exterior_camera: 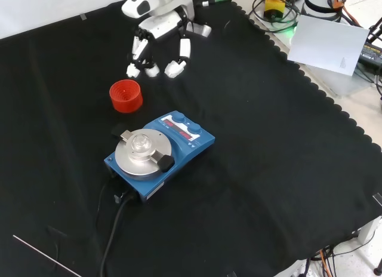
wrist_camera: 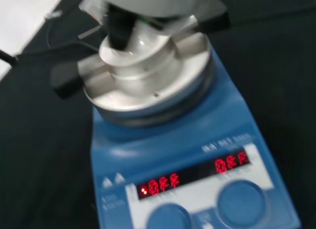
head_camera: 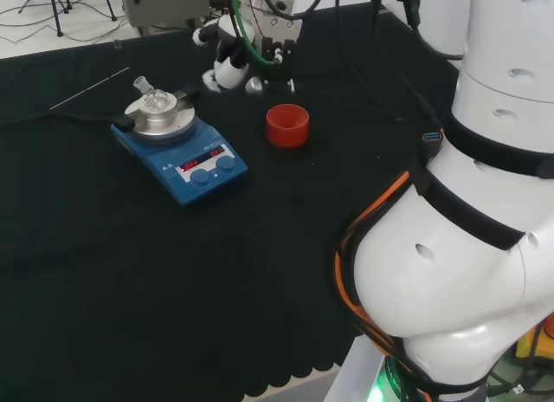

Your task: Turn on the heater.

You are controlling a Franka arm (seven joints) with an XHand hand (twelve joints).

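Observation:
The blue heater (head_camera: 195, 159) (exterior_camera: 185, 147) stands on the black cloth with a silver block on its plate and a small clear flask (head_camera: 154, 97) (exterior_camera: 141, 142) in it. Its front panel carries two red lit displays and two round blue knobs (head_camera: 225, 165) (exterior_camera: 194, 129) (wrist_camera: 242, 202). The hand (head_camera: 227, 68) (exterior_camera: 158, 41) hovers apart from the heater, beyond it and above the cloth, with fingers hanging relaxed and nothing held. In the wrist view the heater (wrist_camera: 197, 155) is close and large below a blurred white part of the hand (wrist_camera: 148, 2).
A red ribbed ring stand (head_camera: 286, 126) (exterior_camera: 126, 95) sits between hand and heater. The heater's black cable (exterior_camera: 113, 229) runs toward the front view's bottom. A thin rod (head_camera: 89, 88) (exterior_camera: 42, 258) lies on the cloth. A white sheet (exterior_camera: 328, 44) lies past the scalloped edge.

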